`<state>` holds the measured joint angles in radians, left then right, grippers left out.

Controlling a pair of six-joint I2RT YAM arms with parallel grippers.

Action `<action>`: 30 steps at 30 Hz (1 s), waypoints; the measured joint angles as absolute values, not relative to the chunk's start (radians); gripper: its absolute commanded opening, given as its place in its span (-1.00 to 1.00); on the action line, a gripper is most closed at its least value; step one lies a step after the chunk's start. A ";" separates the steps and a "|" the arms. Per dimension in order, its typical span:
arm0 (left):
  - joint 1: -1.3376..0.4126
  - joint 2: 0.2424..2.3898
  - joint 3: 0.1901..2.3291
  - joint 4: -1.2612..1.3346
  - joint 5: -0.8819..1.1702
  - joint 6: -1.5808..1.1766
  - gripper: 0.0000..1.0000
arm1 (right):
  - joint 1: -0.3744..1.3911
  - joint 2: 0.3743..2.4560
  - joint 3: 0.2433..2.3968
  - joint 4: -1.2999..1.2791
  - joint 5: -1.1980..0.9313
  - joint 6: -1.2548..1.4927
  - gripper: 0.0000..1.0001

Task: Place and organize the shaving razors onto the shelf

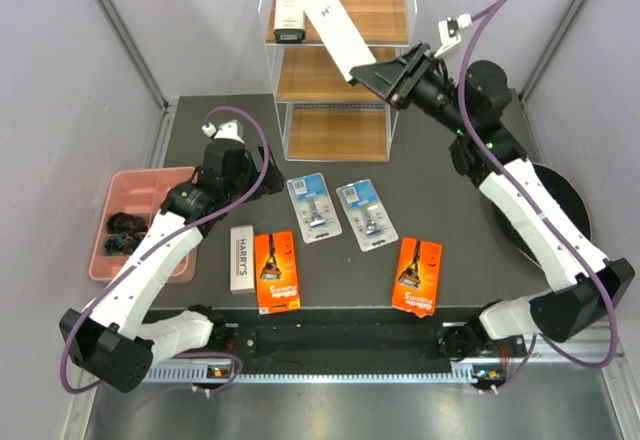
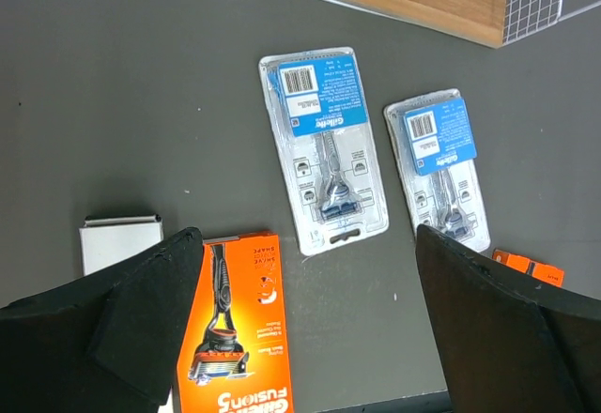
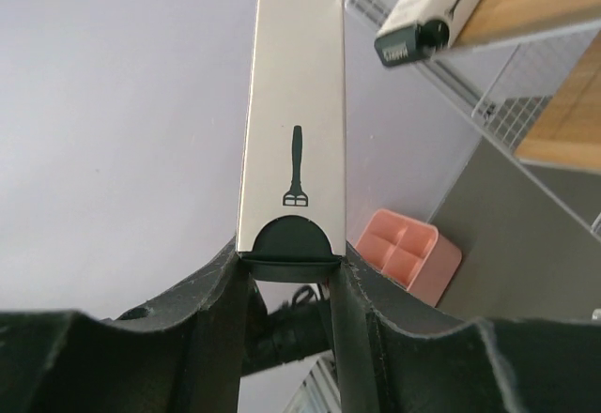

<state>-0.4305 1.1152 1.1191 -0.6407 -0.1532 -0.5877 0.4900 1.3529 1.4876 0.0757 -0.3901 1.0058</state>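
The shelf [image 1: 345,135] stands at the back, with one white razor box [image 1: 290,10] lying on its top tier. My right gripper [image 1: 375,72] is shut on a second long white box [image 1: 337,30], holding it tilted over the upper tiers. The wrist view shows that box [image 3: 296,103] pinched at its dark end between the jaws [image 3: 291,272]. On the mat lie the HARRY'S box [image 1: 241,258], two blue blister packs [image 1: 314,208] [image 1: 365,215] and two orange cards [image 1: 276,271] [image 1: 419,275]. My left gripper [image 2: 310,310] hovers open and empty above the left orange card [image 2: 235,328] and the blister packs [image 2: 322,161].
A pink compartment tray [image 1: 140,200] with small dark items sits at the left edge of the mat. A round black dish [image 1: 550,205] lies at the right under my right arm. Grey walls close in both sides.
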 measured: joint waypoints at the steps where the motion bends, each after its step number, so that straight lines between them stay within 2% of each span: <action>1: -0.430 1.115 1.114 -0.639 -0.150 -0.588 0.98 | 0.479 1.369 1.514 0.073 -0.391 1.006 -0.92; 17: -0.430 1.110 1.099 -0.627 -0.128 -0.599 0.98 | 0.435 1.702 1.843 -0.028 -0.285 1.134 -0.96; 30: -0.431 1.108 1.099 -0.604 -0.115 -0.614 0.98 | 0.438 1.792 1.935 -0.110 -0.190 1.241 -0.96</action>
<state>-0.4309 1.1076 1.0988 -0.6044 -0.1154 -0.6140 0.4381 1.7920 1.9350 -0.1101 -0.1902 1.2407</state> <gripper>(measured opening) 0.987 0.356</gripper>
